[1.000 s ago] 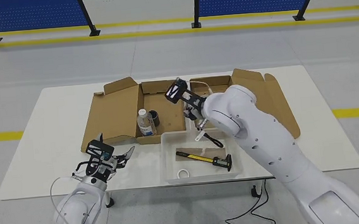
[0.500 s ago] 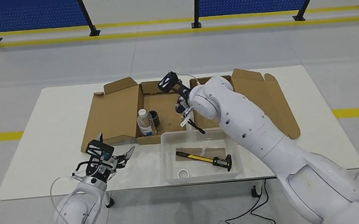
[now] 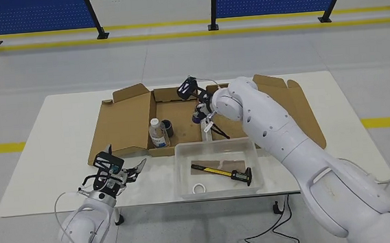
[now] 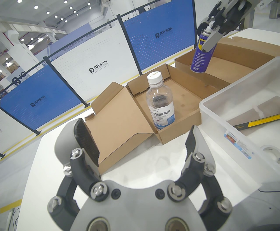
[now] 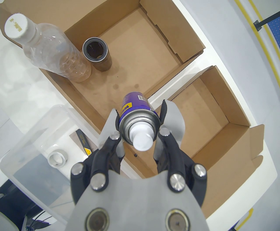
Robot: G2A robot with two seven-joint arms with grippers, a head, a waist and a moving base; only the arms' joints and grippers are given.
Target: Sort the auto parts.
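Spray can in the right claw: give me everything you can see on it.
The can is a slim metal aerosol with a purple printed body with yellow on the label, a bare silver shoulder and a white nozzle on top, no cap. The right claw grips it by its upper body, one finger on each side. It hangs nozzle up, slightly tilted, in the air over the open cardboard boxes, near where the two meet. Nothing else touches it.

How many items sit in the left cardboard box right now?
2: a clear plastic bottle with a white cap in its near left corner, and a dark open-topped cylinder beside it. Nothing looks hidden.
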